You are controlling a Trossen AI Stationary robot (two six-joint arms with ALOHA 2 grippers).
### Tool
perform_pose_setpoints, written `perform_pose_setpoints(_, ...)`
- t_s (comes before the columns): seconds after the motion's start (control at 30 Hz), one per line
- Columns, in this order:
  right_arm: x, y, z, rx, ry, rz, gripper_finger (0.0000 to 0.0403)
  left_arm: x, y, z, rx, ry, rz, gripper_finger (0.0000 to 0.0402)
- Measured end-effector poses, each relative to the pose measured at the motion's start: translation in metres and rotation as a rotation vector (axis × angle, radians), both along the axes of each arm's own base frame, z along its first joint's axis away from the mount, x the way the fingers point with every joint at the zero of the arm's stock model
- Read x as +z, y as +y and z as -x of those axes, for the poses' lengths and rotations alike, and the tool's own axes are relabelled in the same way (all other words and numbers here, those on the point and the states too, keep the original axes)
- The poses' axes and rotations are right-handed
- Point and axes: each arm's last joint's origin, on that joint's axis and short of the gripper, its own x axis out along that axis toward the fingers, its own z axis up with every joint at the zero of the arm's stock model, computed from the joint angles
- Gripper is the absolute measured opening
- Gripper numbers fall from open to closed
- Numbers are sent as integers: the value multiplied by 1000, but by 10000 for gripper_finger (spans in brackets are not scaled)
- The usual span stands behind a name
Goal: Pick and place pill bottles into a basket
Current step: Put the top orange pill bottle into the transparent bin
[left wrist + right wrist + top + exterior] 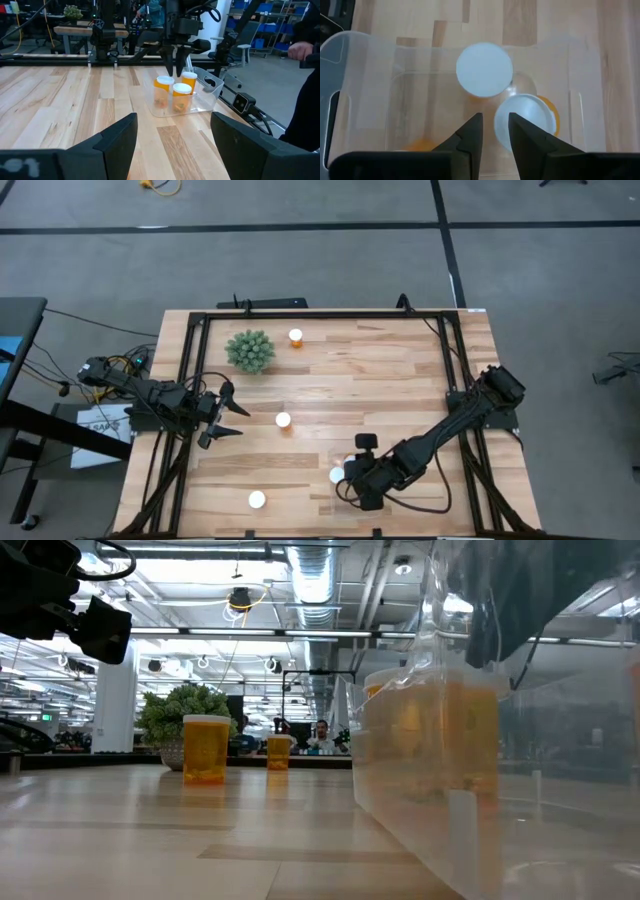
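The clear basket (209,94) stands on the table's near right part with three orange, white-capped pill bottles upright in it (182,96), (164,88), (189,80). My right gripper (175,73) hangs over them, pointing steeply down, its fingers slightly open with nothing between them. Its wrist view shows two caps (484,68), (525,119) below the fingertips (495,131). Three more bottles stand on their bases on the bare wood (296,336), (283,420), (257,500). My left gripper (225,420) waits open and level at the table's left side.
A spiky green plant (250,351) stands at the far left of the table. A black metal frame (320,312) runs around the tabletop. A person's hand (301,49) shows beyond the table's near edge. Open wood lies between the loose bottles and the basket.
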Motion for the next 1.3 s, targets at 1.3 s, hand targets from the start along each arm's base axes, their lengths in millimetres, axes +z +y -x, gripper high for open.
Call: perform_pose_setpoints(1.3,47,-23,-39,-41,-168,-60,88,0,0,0,0,0,0,242)
